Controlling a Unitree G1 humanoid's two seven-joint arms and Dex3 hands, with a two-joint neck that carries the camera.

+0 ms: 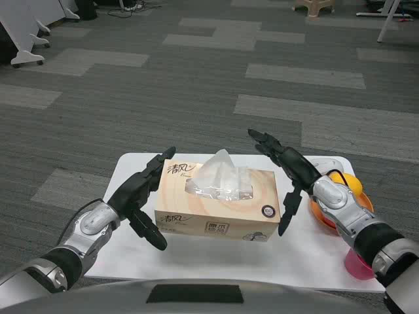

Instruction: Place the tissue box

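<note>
A pink cup [358,263] stands at the near right edge of the white counter [288,258], right of the tissue box [218,201] and partly hidden by the right forearm; what it holds cannot be seen. Just beyond it sits one orange bowl [359,191] with something yellow inside, also mostly covered by that arm.

The tissue box, the only one, is held up between the two hands, above the middle of the counter. It is a rectangular cardboard carton printed in a pale wood grain, with dark lettering on its top and front and a small round mark at its front right corner. One thin white tissue [218,167] stands up in a soft crumpled peak from the slot in its top.

Two black hands flank the box. The left hand [141,196] is pressed against its left end, fingers spread wide, holding it together with the right hand. The right hand [288,173] is pressed against the right end, likewise spread and helping to hold the box, with one finger pointing down beside the front right corner.

Beyond the box lies grey carpet [196,85] in ribbed rectangular tiles of lighter and darker shades.
</note>
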